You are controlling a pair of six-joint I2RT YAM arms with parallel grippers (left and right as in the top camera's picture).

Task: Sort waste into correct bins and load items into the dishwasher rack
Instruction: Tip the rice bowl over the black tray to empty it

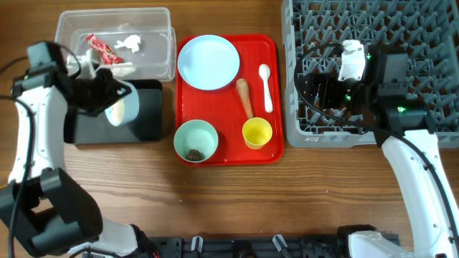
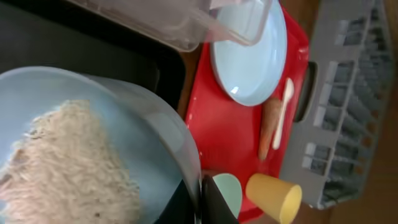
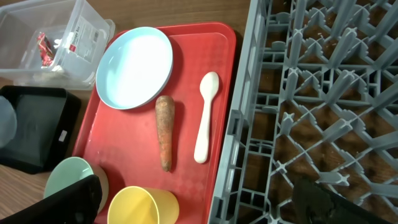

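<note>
**Rice bowl tipped over the black tub; right arm waits open over the rack**

Overhead: the left gripper (image 1: 107, 97) is closed on the pale blue bowl (image 1: 118, 109), which hangs tilted directly beneath it, over the black tub (image 1: 147, 118). Beyond the gripper sits the clear tub (image 1: 161, 43), with the red wrapper (image 1: 100, 46) and tissue (image 1: 129, 43) inside. The right gripper (image 1: 319, 89) hovers above the near-left part of the rack (image 1: 430, 43). Its opening cannot be read from here.

Left wrist: the bowl fills the view close against the tool, with the rice (image 2: 68, 162) banked on its lower wall. One of the fingers (image 2: 217, 202) sits at the rim. The bowl looks light, stiff and smooth, so a rim pinch is the only hold, and I judge it could slip if tilted sharply. The rice is loose, but some grains may cling to the bowl.

Right wrist: the fingers stand wide apart at the lower corners, holding nothing. Ahead on the red tray (image 3: 224, 43) lie the carrot (image 3: 164, 130) and spoon (image 3: 205, 118), with the plate (image 3: 134, 74) beyond them. The yellow cup (image 3: 140, 205) and mint-green bowl (image 3: 62, 180) are to the left of the tool.

The carrot looks firm and tapered and is best gripped across its thick middle. The spoon is thin, light and flat on the tray, so it is best pinched across the handle. The rack lies right below the tool.
</note>
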